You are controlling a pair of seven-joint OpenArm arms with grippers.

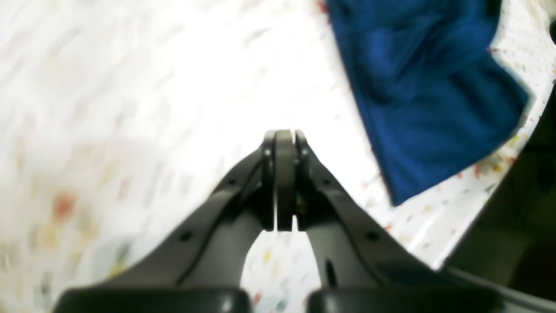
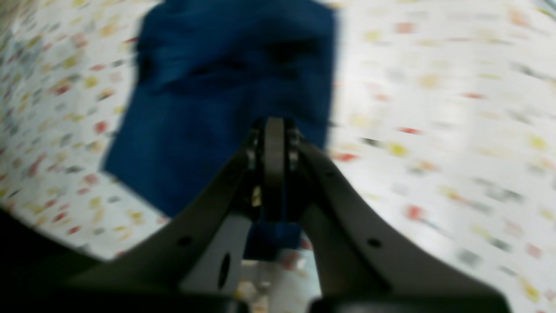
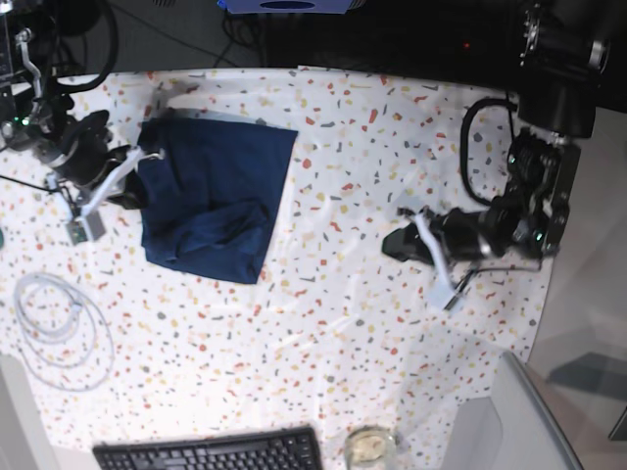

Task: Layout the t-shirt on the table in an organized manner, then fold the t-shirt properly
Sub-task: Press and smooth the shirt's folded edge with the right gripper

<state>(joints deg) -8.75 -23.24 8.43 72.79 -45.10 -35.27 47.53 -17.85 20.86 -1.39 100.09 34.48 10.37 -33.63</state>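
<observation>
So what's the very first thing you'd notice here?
The dark blue t-shirt jumps out, lying rumpled on the far left part of the speckled table in the base view. The right tool sits at the shirt's left edge, while the left tool is shut over bare cloth, well away from it. A coil of white cable lies nearer the front.

Robotics lab bench, probably. Two black arms (image 3: 509, 211) mounted at the edges of a speckled table (image 3: 372, 147); computer keyboard (image 3: 211, 452) at near edge, coiled white cable (image 3: 59, 328) alongside, dark equipment and wiring behind.
</observation>
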